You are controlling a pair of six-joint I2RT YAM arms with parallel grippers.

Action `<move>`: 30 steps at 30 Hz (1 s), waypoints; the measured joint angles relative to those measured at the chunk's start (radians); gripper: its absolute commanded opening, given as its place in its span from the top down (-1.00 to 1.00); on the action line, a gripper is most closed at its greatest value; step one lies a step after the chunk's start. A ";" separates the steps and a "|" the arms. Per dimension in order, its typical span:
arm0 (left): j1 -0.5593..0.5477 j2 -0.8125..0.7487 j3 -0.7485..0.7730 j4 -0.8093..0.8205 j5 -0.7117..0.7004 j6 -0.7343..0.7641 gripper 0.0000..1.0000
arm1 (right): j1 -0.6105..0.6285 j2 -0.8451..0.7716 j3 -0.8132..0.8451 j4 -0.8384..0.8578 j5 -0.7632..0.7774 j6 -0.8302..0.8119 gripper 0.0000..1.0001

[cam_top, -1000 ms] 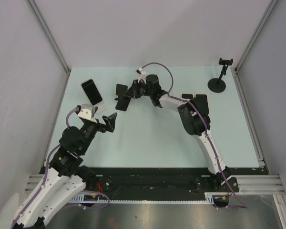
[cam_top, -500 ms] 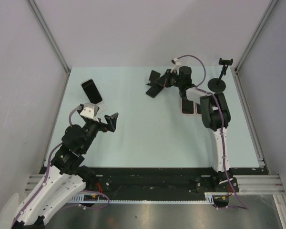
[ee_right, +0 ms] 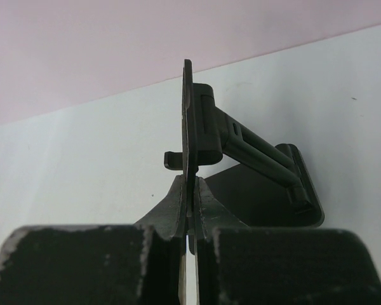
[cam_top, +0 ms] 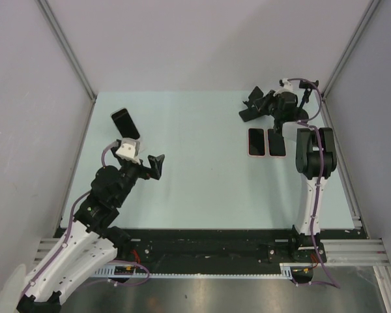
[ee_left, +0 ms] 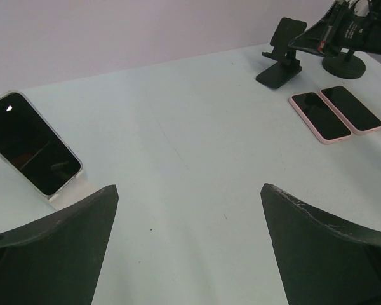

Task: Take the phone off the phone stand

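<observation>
A black phone in a pale case leans tilted on a small pale stand at the far left; it also shows in the left wrist view. My left gripper is open and empty, hovering near and to the right of that phone, its fingertips wide apart. My right gripper is shut on the plate of an empty black folding phone stand at the far right; the right wrist view shows the fingertips pinching the thin plate edge-on.
Two phones lie flat side by side at the right, both black and in pink cases. A round-based clamp stand stands behind my right arm. Grey walls close in the table on three sides.
My right gripper has carried the black folding stand from the far middle of the table to the far right. My left gripper has shifted slightly right and stayed open.
</observation>
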 measured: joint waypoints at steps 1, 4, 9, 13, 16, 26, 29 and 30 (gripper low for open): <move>0.000 0.002 0.000 0.000 0.000 0.000 -1.00 | 0.000 -0.013 -0.026 0.018 0.024 0.005 1.00; 0.000 0.008 0.000 0.000 0.001 0.000 -1.00 | 0.002 -0.050 -0.098 0.066 0.093 0.016 1.00; 0.000 0.008 0.000 0.000 0.002 0.000 -1.00 | 0.006 -0.088 -0.176 0.117 0.204 0.036 1.00; 0.000 0.008 0.000 0.000 0.002 0.000 -1.00 | 0.000 -0.095 -0.199 0.144 0.274 0.049 1.00; 0.000 0.008 0.000 0.000 0.002 0.000 -1.00 | -0.013 -0.097 -0.220 0.167 0.317 0.083 1.00; 0.000 0.001 0.000 0.000 0.003 0.000 -1.00 | -0.019 -0.116 -0.295 0.230 0.367 0.140 1.00; 0.000 -0.003 0.000 0.000 0.003 0.000 -1.00 | -0.024 -0.125 -0.311 0.237 0.373 0.147 1.00; 0.000 -0.004 0.000 0.000 0.003 0.000 -1.00 | -0.026 -0.129 -0.317 0.237 0.376 0.149 1.00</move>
